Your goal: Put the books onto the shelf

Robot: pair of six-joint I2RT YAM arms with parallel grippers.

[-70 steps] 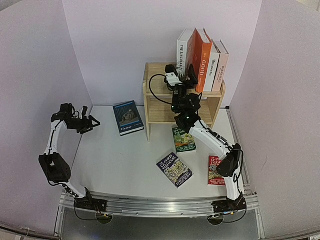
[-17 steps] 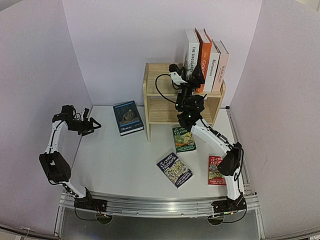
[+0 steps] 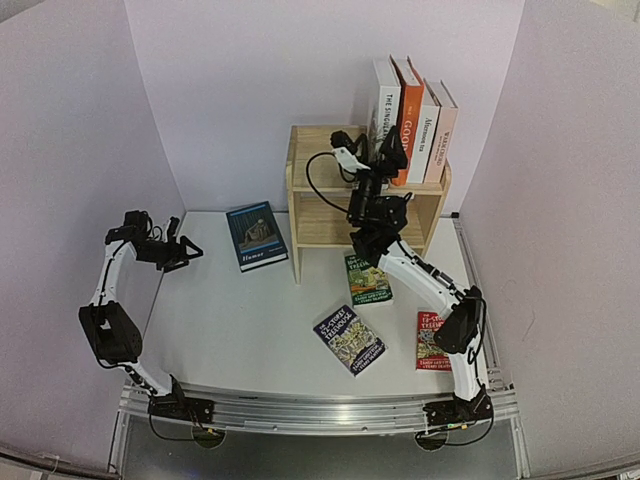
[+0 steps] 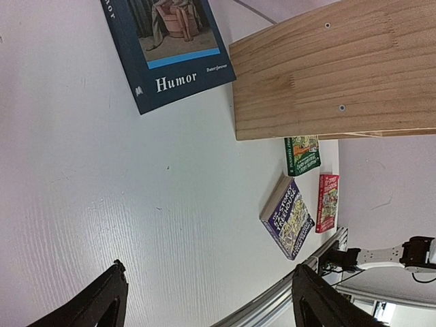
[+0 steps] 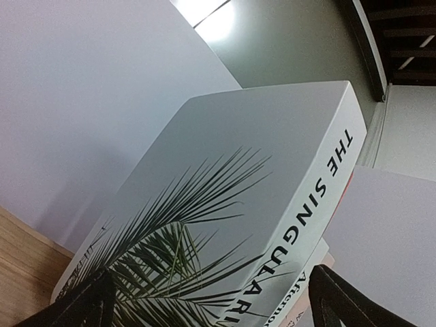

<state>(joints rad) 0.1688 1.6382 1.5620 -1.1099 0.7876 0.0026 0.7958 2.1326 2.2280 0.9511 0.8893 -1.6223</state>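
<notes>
The shelf (image 3: 296,205) stands at the far side of the table (image 3: 230,320), against the back wall. Four books stand upright at the right end of its top tier. From left to right they are the Singularity book (image 3: 385,98), GOOD (image 3: 409,125), a white book (image 3: 426,130) and a pale book (image 3: 444,118).

The right gripper (image 3: 390,152) is above the top tier, at the left face of the Singularity book, with its fingers spread wide. In the right wrist view the palm-leaf cover fills the space beyond the fingertips (image 5: 95,300). I cannot tell whether they touch the book.

Humor (image 3: 257,235) lies flat on the table just left of the shelf. The green Treehouse (image 3: 368,280) lies flat just near of the shelf, partly under the right arm. The dark Treehouse (image 3: 349,339) lies nearer, around the middle of the table. The red Treehouse (image 3: 431,342) lies at the near right, beside the right arm's elbow.

The left gripper (image 3: 190,252) hovers over the left side of the table, apart from Humor. Its fingers are spread and hold nothing.
</notes>
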